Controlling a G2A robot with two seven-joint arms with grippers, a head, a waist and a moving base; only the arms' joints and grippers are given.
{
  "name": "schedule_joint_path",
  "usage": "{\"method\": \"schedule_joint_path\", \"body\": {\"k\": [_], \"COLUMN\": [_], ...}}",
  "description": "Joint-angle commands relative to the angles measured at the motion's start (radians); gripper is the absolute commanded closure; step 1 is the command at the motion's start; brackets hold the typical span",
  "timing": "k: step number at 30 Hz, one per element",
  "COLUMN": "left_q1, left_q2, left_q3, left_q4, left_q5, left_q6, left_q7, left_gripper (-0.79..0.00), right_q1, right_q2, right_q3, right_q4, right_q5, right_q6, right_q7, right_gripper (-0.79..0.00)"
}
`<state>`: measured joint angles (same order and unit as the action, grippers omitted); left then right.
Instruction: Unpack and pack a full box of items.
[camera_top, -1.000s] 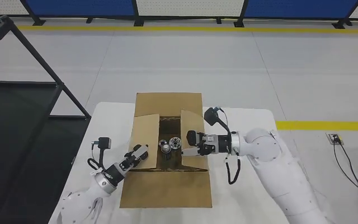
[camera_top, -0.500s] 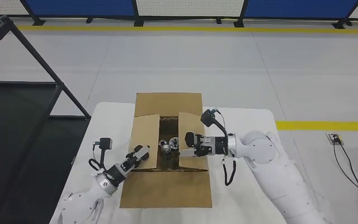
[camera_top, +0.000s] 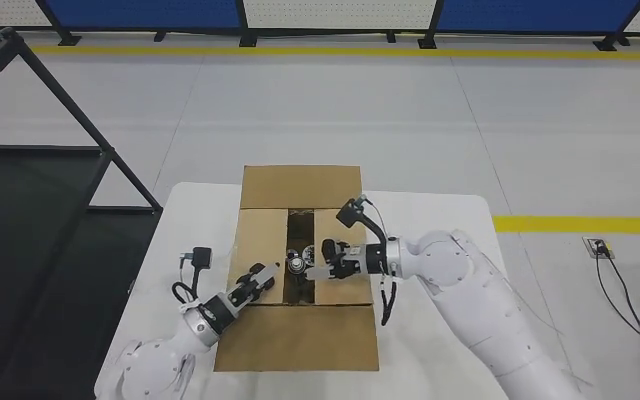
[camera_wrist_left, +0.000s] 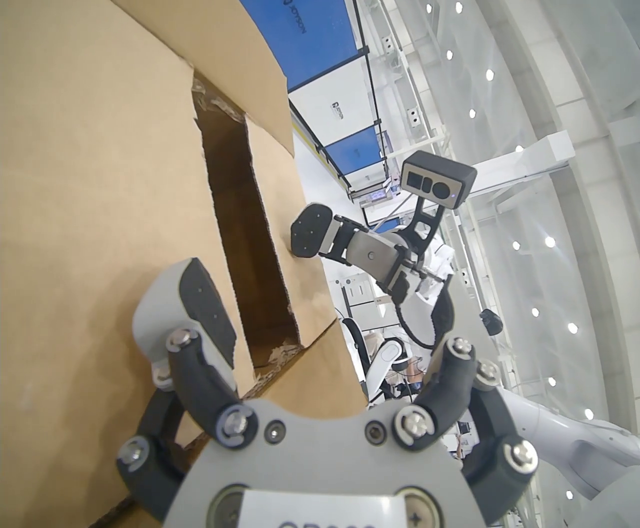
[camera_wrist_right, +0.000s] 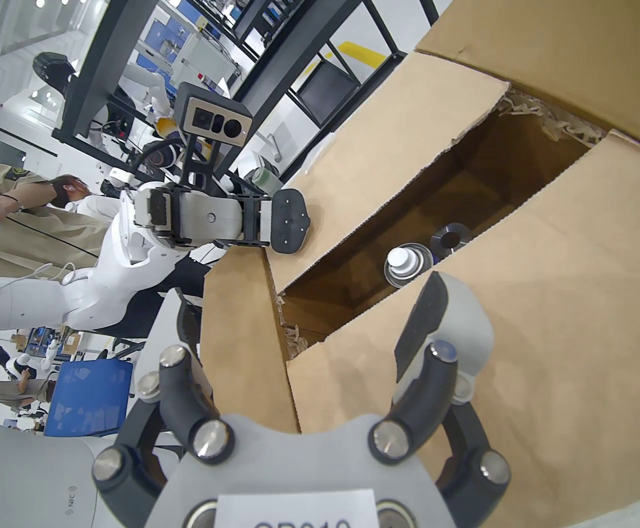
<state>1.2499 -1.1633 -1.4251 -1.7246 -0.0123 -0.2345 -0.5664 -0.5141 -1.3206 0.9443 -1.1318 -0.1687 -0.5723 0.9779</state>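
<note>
**Two robot hands rest on the side flaps of a nearly closed box**

A brown cardboard box (camera_top: 300, 187) sits in the middle of a white bench (camera_top: 440, 215). Its far flap and near flap (camera_top: 300, 340) lie folded outward. The left flap (camera_top: 262, 235) and right flap (camera_top: 355, 292) are folded in over the opening, with a narrow dark gap between them.

Through that gap several packed items sit side by side: a spray can (camera_wrist_right: 407, 265) with a white cap and other round items.

The left hand (camera_top: 262, 280) lies on the left flap near the gap. Its fingers are spread and it grips nothing. The right hand (camera_top: 322, 258) sits at the inner edge of the right flap. It too is spread open and empty, and one pad lies flat on the cardboard.

Several things could go wrong from here:
- The flaps are only held down, so they would likely spring up if either hand lifts.
- If the spray can stands tall, pushing further could jam a flap on its cap or tip it against the other items.
- A fingertip sliding off a flap edge could drop into the gap and strike the items.
- Uneven pressure from the two sides could skid the box across the bench.
</note>
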Motion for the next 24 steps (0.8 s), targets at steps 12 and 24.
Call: {"method": "schedule_joint_path", "body": {"k": [12, 24], "left_q1": [-0.026, -0.016], "left_q2": [0.002, 0.006], "left_q3": [0.018, -0.004], "left_q4": [0.028, -0.006], "left_q5": [0.007, -0.025], "left_q6": [0.037, 0.016], "left_q7": [-0.015, -0.017], "left_gripper": [-0.785, -0.785], "right_q1": [0.035, 0.039], "right_q2": [-0.01, -0.004], "right_q3": [-0.043, -0.025], "right_q4": [0.055, 0.034], "right_q5": [-0.018, 0.029], "right_q6": [0.015, -0.033], "right_q7": [-0.009, -0.008], "right_gripper": [-0.785, -0.785]}}
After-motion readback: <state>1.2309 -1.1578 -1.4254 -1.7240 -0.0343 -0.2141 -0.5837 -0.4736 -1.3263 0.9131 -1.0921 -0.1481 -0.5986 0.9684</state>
